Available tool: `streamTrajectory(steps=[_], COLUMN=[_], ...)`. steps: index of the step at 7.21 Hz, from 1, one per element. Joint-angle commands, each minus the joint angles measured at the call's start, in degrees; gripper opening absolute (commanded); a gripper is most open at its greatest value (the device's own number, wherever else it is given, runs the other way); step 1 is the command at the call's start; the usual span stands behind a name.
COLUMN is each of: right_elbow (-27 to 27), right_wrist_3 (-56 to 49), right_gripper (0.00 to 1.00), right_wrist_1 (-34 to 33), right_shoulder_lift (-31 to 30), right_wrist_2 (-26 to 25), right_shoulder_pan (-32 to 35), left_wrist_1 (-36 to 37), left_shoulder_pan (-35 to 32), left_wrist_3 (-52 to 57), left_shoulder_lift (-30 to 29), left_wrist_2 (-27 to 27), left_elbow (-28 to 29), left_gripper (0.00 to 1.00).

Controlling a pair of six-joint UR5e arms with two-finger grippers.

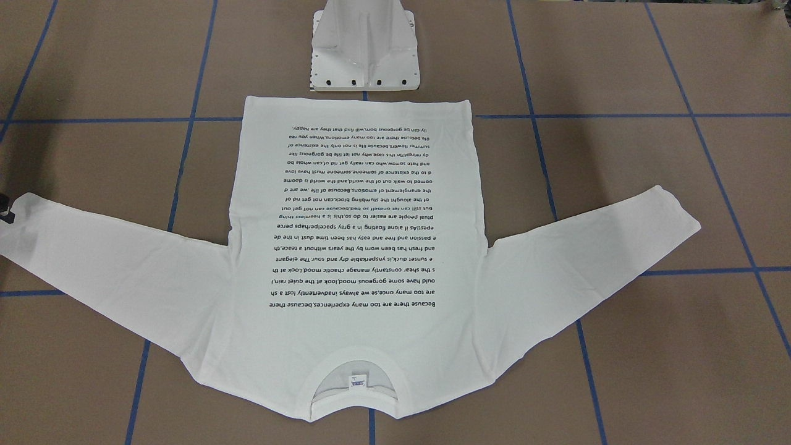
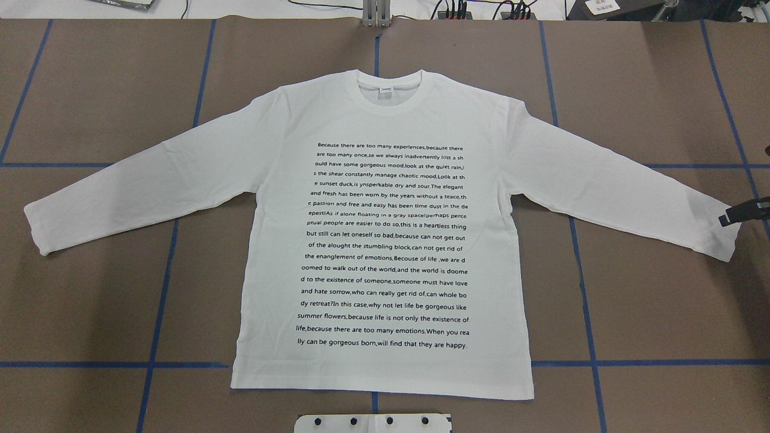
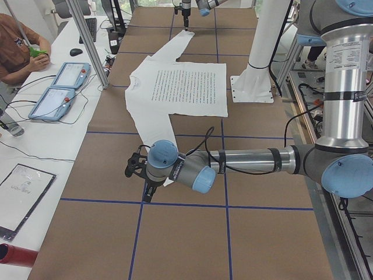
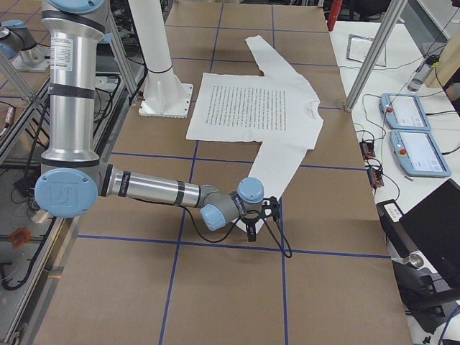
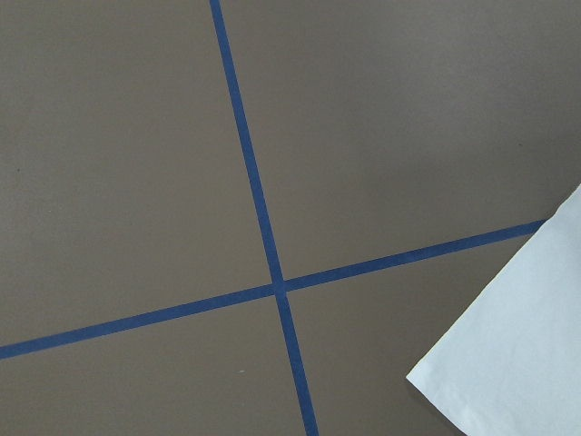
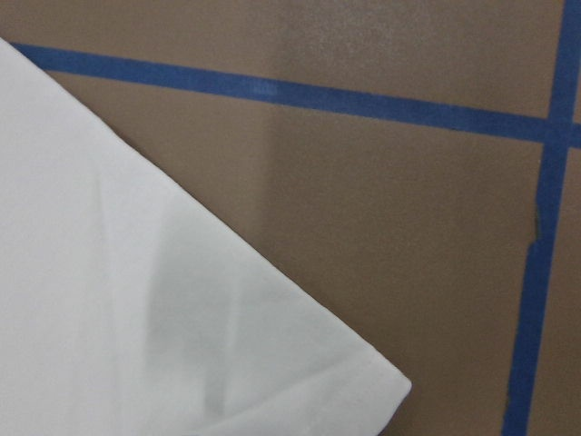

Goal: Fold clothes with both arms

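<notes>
Looking from the front-facing view, I see the white T-shirt (image 1: 352, 259) flat at frame centre, text up, sleeves spread on the brown table (image 1: 649, 62). Overhead, my right gripper (image 2: 735, 215) enters at the right edge over a cuff; I cannot tell its finger spacing. In the left side view, the left gripper (image 3: 137, 167) sits lower centre by the near cuff, fingers unclear.
</notes>
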Motion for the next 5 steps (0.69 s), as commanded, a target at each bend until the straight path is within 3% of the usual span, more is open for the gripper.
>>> streamTrajectory(steps=[1, 3, 5], right_elbow=[-1.7, -2.3, -2.3], right_wrist_3=[0.1, 0.1, 0.0], right_gripper=[0.9, 0.77, 0.49], right_wrist_1=[0.0, -0.2, -0.4], right_shoulder_lift=[0.8, 0.8, 0.8], right_wrist_2=[0.0, 0.0, 0.0], right_shoulder_pan=[-0.3, -0.3, -0.3], left_wrist_1=[0.0, 0.0, -0.1], left_shoulder_pan=[0.0, 0.0, 0.0], left_wrist_3=[0.0, 0.0, 0.0], left_shoulder_lift=[0.0, 0.0, -0.1], left_wrist_2=[0.0, -0.1, 0.0], left_elbow=[0.1, 0.1, 0.1], left_gripper=[1.0, 1.0, 1.0])
